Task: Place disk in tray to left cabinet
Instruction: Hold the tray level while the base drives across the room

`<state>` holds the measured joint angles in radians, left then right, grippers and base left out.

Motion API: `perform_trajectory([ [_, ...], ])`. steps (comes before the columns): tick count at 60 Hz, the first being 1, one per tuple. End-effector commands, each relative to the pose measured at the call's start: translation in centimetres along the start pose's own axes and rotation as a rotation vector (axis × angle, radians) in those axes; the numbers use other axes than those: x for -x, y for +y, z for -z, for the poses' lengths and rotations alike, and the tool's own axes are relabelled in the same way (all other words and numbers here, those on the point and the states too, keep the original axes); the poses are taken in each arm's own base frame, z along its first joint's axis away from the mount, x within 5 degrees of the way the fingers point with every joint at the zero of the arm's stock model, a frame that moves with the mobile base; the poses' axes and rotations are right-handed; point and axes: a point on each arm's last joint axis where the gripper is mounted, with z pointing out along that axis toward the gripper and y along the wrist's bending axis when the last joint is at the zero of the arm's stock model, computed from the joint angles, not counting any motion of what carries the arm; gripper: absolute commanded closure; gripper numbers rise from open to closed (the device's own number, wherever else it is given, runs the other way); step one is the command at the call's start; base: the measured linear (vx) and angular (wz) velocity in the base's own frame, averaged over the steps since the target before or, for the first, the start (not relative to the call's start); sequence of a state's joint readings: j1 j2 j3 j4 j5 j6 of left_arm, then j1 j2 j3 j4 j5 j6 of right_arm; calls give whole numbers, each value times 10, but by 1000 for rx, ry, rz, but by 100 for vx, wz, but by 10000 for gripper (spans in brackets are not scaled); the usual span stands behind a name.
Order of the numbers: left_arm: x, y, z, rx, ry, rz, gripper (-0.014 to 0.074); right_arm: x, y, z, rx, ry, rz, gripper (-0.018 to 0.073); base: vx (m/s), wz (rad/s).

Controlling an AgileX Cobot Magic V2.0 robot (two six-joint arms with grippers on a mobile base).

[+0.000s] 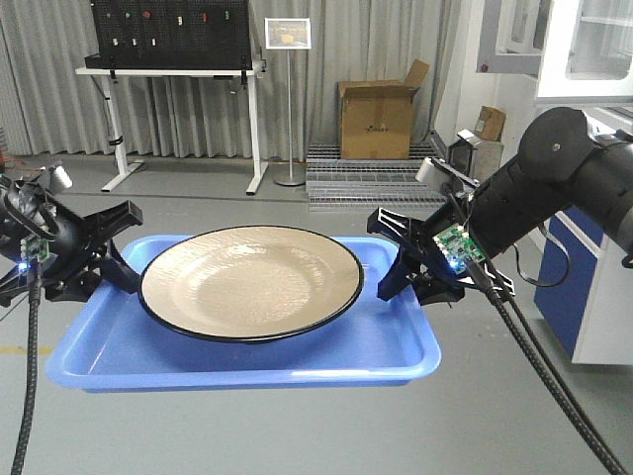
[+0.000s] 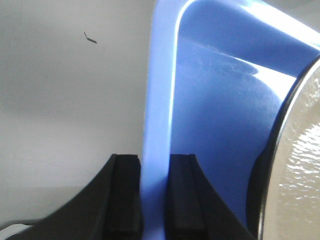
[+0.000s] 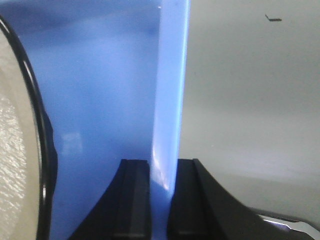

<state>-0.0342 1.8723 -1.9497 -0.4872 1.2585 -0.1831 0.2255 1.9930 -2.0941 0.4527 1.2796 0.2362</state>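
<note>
The tan disk with its thin black rim lies in the middle of the blue tray, which is held level above the grey floor. My left gripper is shut on the tray's left rim and my right gripper is shut on its right rim. In the left wrist view the gripper pinches the tray rim, with the disk to the right. The right wrist view has the gripper clamping the rim, the disk at the left. The left cabinet is out of view.
Ahead stand a white desk carrying a black panel, a sign on a stand, a cardboard box and metal grates. A white and blue cabinet stands close on the right, behind my right arm.
</note>
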Motion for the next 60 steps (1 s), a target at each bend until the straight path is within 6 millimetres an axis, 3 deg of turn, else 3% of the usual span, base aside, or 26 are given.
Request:
perform_trajectory([
  [1, -12, -43, 34, -212, -35, -3, 597, -7, 41, 37, 203, -90, 33, 565, 63, -2],
  [60, -12, -43, 34, -212, -35, -3, 597, -7, 41, 37, 199, -85, 35, 565, 65, 0],
])
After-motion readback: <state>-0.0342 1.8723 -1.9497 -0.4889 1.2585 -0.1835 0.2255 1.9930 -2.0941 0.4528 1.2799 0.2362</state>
